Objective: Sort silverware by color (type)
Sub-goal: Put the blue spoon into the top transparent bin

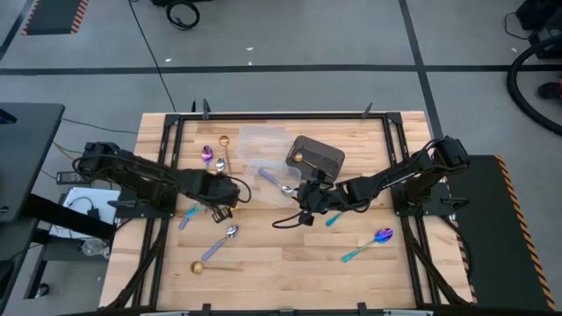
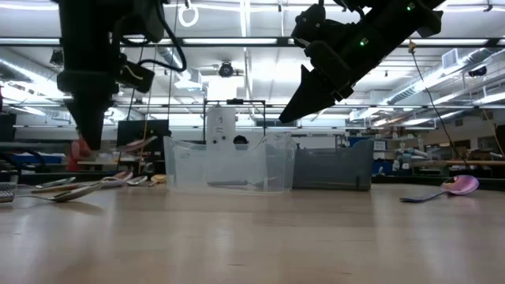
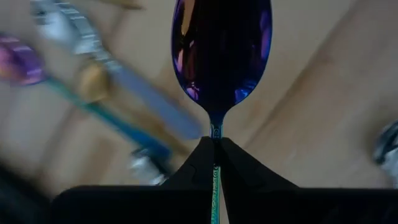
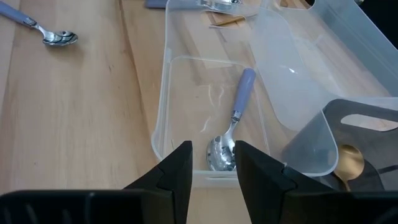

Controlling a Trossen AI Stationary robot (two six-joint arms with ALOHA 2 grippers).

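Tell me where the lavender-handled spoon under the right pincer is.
The spoon lies inside a clear tub, just ahead of the open right pincer, beside the dark bin near the table's middle.

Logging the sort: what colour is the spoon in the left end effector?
Iridescent purple-blue spoon with a teal handle; clearest in the left wrist view.

Teal handle of the iridescent spoon (image 3: 221, 56) hidden below the pinch of the left end effector (image 3: 216, 144) in the left wrist view; other spoons (image 3: 93, 81) behind it too blurred to sort by kind; gold spoon (image 4: 350, 163) in the dark bin (image 4: 379, 134) half hidden by a clear tub wall; far spoon (image 2: 454, 188) in the low view shows a purple-pink bowl.
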